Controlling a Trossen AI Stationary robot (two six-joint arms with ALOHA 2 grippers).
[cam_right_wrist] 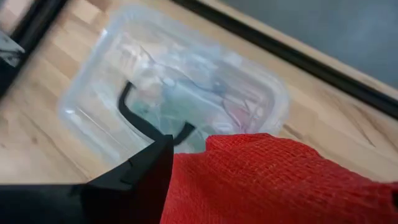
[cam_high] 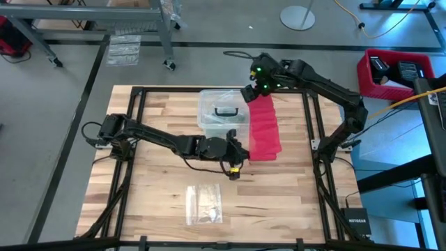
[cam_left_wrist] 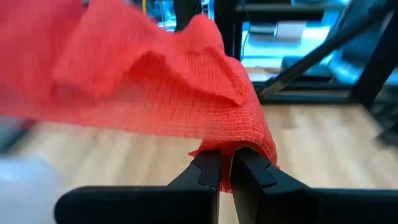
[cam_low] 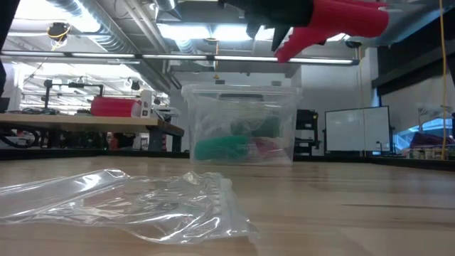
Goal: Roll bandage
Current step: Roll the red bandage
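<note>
Best done slowly: keep the bandage (cam_high: 264,127) taut and flat between both grippers, off the table (cam_high: 160,185), edges aligned before any turn of the roll. Left gripper (cam_left_wrist: 225,169) pinched shut on the near end, fabric bunched right above its tips. Right gripper (cam_high: 252,92) at the far end, the red mesh draped over it; cannot tell whether gripped or merely resting. Clear box (cam_high: 223,113) just beside the band, below the right gripper. Counted: one bandage, one box, one plastic bag (cam_high: 204,204), two grippers.
</note>
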